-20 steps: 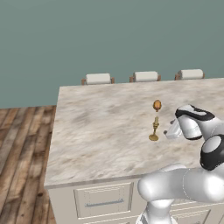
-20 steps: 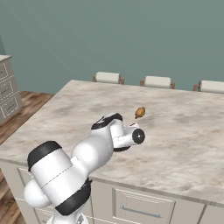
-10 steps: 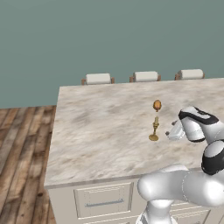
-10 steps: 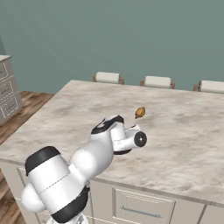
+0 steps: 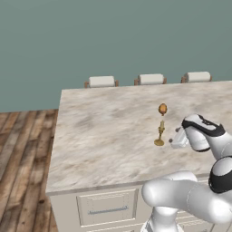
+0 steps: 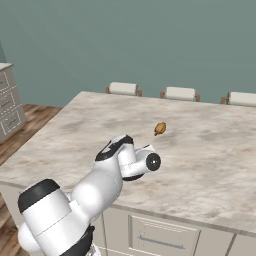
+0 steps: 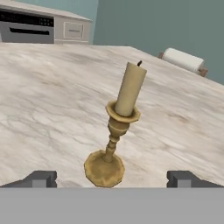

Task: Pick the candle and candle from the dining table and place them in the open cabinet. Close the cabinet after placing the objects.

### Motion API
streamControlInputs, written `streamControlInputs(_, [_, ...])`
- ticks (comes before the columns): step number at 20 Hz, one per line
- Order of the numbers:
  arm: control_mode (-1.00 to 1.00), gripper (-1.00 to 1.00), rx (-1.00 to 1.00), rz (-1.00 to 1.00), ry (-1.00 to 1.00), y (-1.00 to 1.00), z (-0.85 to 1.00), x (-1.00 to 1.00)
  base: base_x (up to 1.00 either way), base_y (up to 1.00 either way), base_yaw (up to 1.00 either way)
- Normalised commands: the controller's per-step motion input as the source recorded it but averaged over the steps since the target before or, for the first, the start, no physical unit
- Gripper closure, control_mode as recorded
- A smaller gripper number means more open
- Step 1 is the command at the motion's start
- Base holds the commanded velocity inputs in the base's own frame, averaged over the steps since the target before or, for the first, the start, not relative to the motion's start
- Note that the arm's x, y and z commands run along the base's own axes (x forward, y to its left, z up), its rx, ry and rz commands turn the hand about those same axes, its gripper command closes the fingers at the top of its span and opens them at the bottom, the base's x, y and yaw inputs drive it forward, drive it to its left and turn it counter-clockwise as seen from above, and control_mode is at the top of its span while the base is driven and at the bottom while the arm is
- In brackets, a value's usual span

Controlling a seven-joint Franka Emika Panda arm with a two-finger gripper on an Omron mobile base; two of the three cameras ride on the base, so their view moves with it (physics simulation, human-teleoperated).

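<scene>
A slim tan candle (image 7: 130,89) stands upright in a brass holder (image 7: 106,165) on the marble-look dining table (image 5: 99,136). My gripper (image 7: 113,179) is open, its two fingertips (image 7: 41,178) standing wide on either side of the holder's base and not touching it. From the left base view the same candle (image 5: 159,134) stands just left of my gripper (image 5: 172,141), which hangs low over the table. In the right base view my hand hides the candle. The cabinet is at the far left of that view.
A small brown oval thing (image 5: 162,108) (image 6: 160,128) lies just beyond the candle. White-cushioned chairs (image 5: 101,81) (image 5: 151,79) line the far edge. Cream drawer fronts (image 5: 108,209) face the base. Wood floor (image 5: 22,158) lies left. An oven (image 7: 39,26) stands far off.
The arm has shifted slightly and the hand has edged a little lower in the left base view. The jaws stay open. The candle has not moved.
</scene>
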Motion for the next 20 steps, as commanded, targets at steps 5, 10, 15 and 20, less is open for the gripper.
streamControlInputs(5, [-1.0,-1.0,0.0,0.0,0.0,0.02,0.0,-0.04,0.0,0.0,0.0])
streamControlInputs(10, [-1.0,-1.0,0.0,0.0,0.0,0.0,0.0,0.0,0.0,0.0,0.0])
streamControlInputs(15, [-1.0,-1.0,0.0,0.0,0.0,0.0,0.0,0.0,0.0,0.0,0.0])
streamControlInputs(20, [-1.0,-1.0,0.0,0.01,0.0,0.0,0.0,0.03,0.0,0.0,0.0])
